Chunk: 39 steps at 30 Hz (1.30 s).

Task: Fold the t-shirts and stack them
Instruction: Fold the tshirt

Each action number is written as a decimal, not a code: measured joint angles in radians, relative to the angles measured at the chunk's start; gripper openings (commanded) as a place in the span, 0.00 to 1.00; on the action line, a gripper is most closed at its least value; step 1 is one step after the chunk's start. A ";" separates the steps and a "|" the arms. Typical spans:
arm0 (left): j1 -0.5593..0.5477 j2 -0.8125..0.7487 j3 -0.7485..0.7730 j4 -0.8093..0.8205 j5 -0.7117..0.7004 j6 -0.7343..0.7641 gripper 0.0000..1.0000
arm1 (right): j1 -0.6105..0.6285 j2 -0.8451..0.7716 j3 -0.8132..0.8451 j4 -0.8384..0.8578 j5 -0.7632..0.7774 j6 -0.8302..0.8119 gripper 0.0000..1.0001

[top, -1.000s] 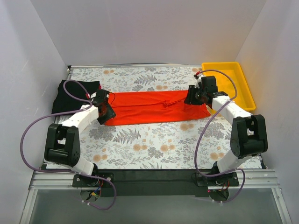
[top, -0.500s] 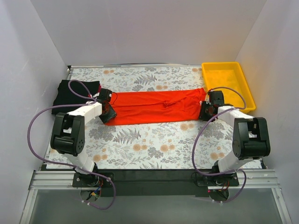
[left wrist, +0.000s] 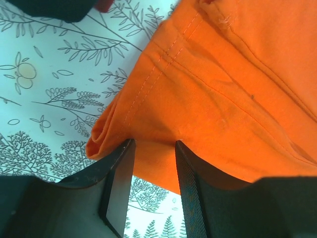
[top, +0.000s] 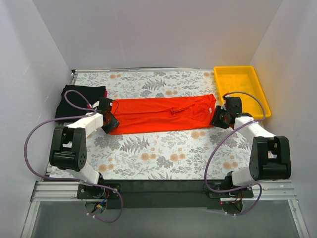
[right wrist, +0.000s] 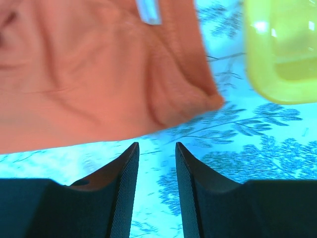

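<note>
Currently, tray [top: 241, 89]: sitting at the table's [top: 163, 148] far right, bare yellow floor showing.
Orange shirt [top: 163, 113]: lying as a long folded band across the middle, its right end near the tray.
Black shirt [top: 79, 96]: lying folded at the far left.
Left gripper [left wrist: 154, 144]: left arm [top: 79, 126] is reaching low; fingers are straddling the band's left hem, cloth filling the gap; grasping or not, I cannot tell.
Right gripper [right wrist: 157, 146]: right arm [top: 252, 126] is bending low; fingers are standing released just off the band's right end.
</note>
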 measured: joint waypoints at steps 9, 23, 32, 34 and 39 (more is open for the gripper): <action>0.012 -0.016 -0.015 -0.003 -0.010 0.010 0.38 | 0.039 0.004 0.040 0.037 -0.042 0.039 0.33; 0.026 -0.039 -0.042 0.004 -0.026 0.017 0.38 | -0.044 0.114 -0.019 0.173 0.033 0.070 0.32; 0.032 -0.054 -0.053 0.005 -0.008 0.017 0.43 | -0.077 0.048 -0.066 0.127 0.057 0.063 0.33; 0.035 -0.075 -0.064 -0.013 0.008 0.020 0.46 | -0.077 0.033 -0.066 0.100 0.057 0.060 0.34; 0.040 -0.143 -0.088 -0.101 0.023 0.033 0.63 | -0.042 -0.032 -0.056 0.041 0.061 0.060 0.36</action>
